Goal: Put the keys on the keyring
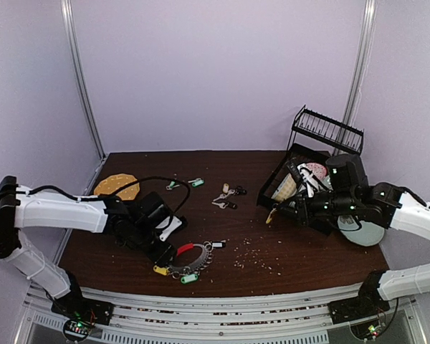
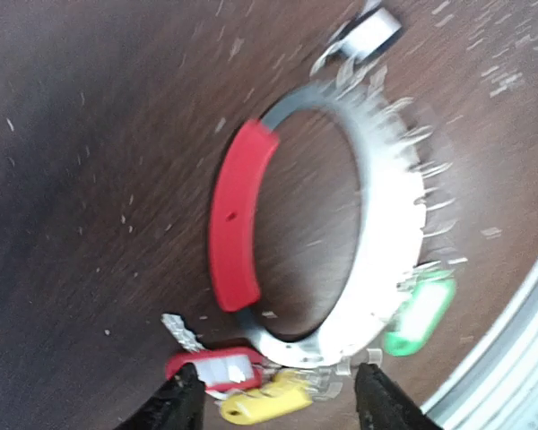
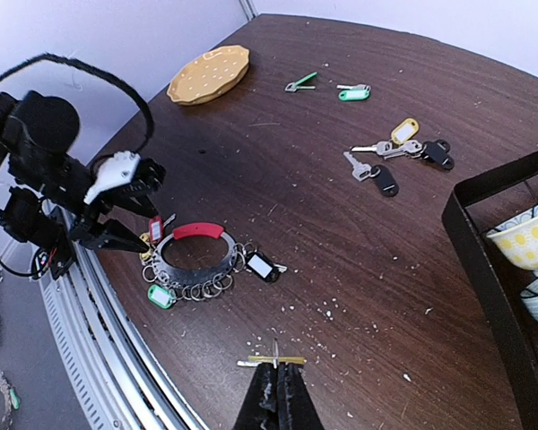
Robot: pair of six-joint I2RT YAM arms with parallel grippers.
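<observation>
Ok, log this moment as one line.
left end effector open at keyring | right end effector shut on key | other keys loose on table

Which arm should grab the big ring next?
Left. Its open end effector sits right at the keyring, fingers either side of two tagged keys. The right end effector, shut on something small and yellowish, is far off by the rack.
</observation>
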